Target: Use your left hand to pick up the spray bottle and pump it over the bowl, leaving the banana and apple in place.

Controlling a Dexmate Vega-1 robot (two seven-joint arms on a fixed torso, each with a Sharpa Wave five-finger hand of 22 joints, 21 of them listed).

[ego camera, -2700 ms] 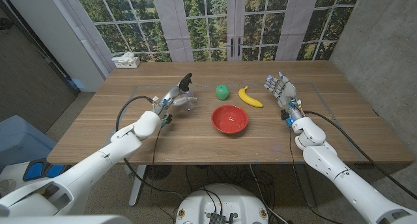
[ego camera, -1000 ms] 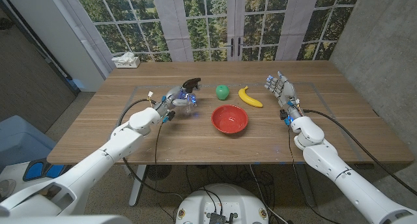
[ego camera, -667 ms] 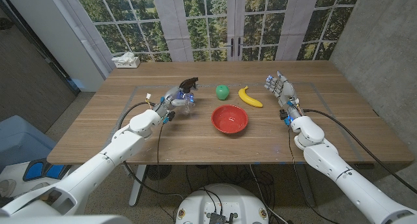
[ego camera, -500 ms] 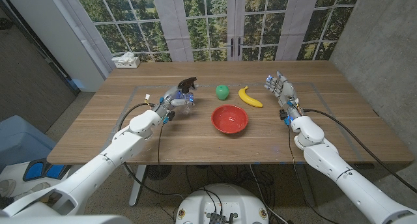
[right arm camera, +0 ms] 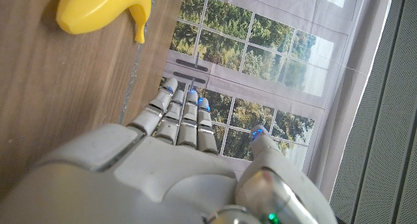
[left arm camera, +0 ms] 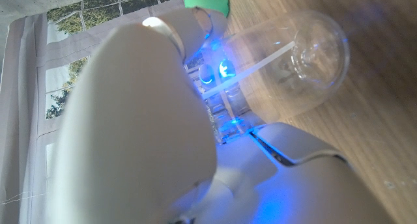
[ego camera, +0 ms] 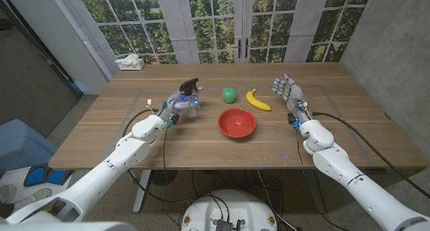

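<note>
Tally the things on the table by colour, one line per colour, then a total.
Red: 1, the bowl
Green: 1, the apple
Yellow: 1, the banana
Clear with a dark head: 1, the spray bottle, held by the left hand
White: 1, the tissue box
Total: 5

Wooden table (ego camera: 201,144) in front of my rig, a red bowl (ego camera: 236,123) sat mid-table, green apple (ego camera: 230,95) just behind it, yellow banana (ego camera: 257,100) beside the apple, white tissue box (ego camera: 130,62) lay at the far left corner.
</note>
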